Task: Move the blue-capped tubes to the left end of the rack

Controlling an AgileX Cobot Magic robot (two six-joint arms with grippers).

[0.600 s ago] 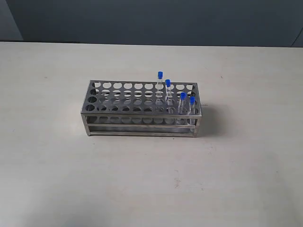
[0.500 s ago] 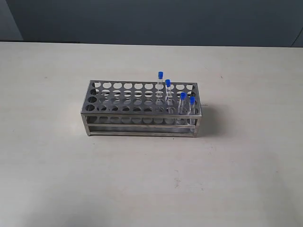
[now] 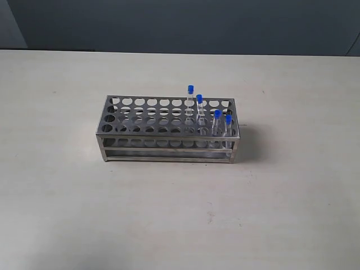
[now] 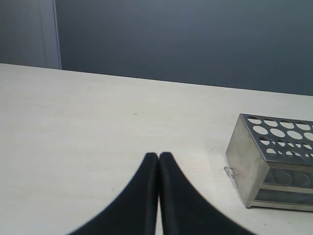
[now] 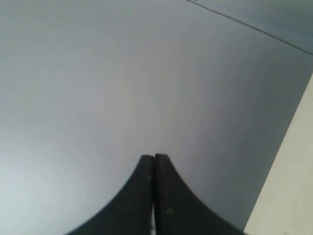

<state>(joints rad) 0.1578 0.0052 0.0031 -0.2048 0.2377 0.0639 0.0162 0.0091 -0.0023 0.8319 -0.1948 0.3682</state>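
Observation:
The silvery metal rack (image 3: 129, 134) stands in the middle of the pale table (image 3: 169, 214). Several blue-capped tubes stand in its right half: one at the back (image 3: 190, 95), one just in front of it (image 3: 199, 107), and two at the right end (image 3: 217, 121) (image 3: 228, 125). Neither arm shows in the exterior view. My left gripper (image 4: 159, 155) is shut with nothing in it, over bare table beside the rack's end (image 4: 247, 161). My right gripper (image 5: 154, 156) is shut and empty, facing a grey wall (image 5: 122, 73).
A dark grey wall (image 3: 180, 22) runs behind the table's far edge. The right wrist view shows a strip of the table (image 5: 293, 196) at one side.

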